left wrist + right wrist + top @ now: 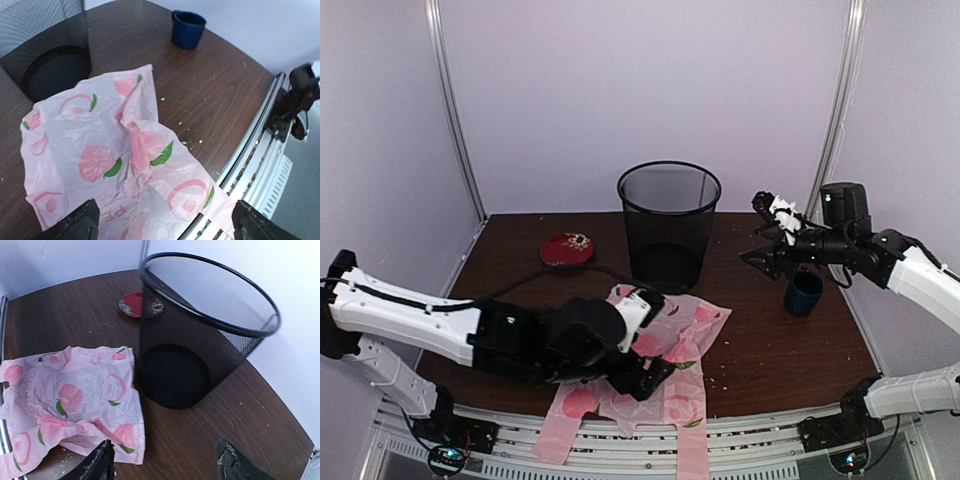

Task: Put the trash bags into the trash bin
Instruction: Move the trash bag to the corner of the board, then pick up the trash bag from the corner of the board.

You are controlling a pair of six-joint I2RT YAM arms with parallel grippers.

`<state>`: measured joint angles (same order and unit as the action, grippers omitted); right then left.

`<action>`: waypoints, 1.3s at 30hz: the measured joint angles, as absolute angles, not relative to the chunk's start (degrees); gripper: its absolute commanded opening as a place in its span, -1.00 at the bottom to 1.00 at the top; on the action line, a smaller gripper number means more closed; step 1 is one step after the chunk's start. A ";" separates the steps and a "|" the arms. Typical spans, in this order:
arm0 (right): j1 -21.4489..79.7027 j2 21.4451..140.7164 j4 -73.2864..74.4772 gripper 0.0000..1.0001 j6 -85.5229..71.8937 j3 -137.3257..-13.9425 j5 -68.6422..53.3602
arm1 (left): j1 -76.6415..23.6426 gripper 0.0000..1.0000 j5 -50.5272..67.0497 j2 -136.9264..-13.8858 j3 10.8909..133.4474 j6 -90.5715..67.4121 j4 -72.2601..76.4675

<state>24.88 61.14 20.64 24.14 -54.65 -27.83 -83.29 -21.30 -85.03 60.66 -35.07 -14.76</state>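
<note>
The trash bag [672, 352] lies spread flat on the table's near half, pale pink with peach prints, its strap handles hanging over the front edge. My left gripper [648, 374] moves well above the bag [115, 155], open, with its fingers [80, 222] wide apart and nothing between them. The trash bin [668, 222], black wire mesh, stands upright just behind the bag. My right gripper [767, 255] is in the air to the right of the bin [200, 335], open and empty, looking down at the bin's base and the bag [65, 400].
A dark-blue mug [804, 293] stands right of the bin, below my right arm. A red round dish [567, 249] sits left of the bin, with a black cable running past it. Crumbs dot the wood. The metal rail [260, 150] borders the near edge.
</note>
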 measured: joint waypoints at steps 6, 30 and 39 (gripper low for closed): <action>41.74 64.40 23.14 0.34 30.39 -54.02 -20.53 | -72.79 0.89 -19.97 -68.60 44.80 -46.46 -17.19; 62.08 106.02 22.74 0.19 27.57 -69.21 -18.02 | -57.17 0.81 -10.20 -50.98 20.58 -58.43 -14.55; 62.39 107.48 24.49 0.23 24.99 -72.64 -20.75 | -56.60 0.81 -10.26 -51.03 18.50 -58.46 -11.20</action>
<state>62.39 107.48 24.49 24.99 -72.64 -20.75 -56.60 -10.26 -51.03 18.50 -58.46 -11.20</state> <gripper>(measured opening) 0.595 0.903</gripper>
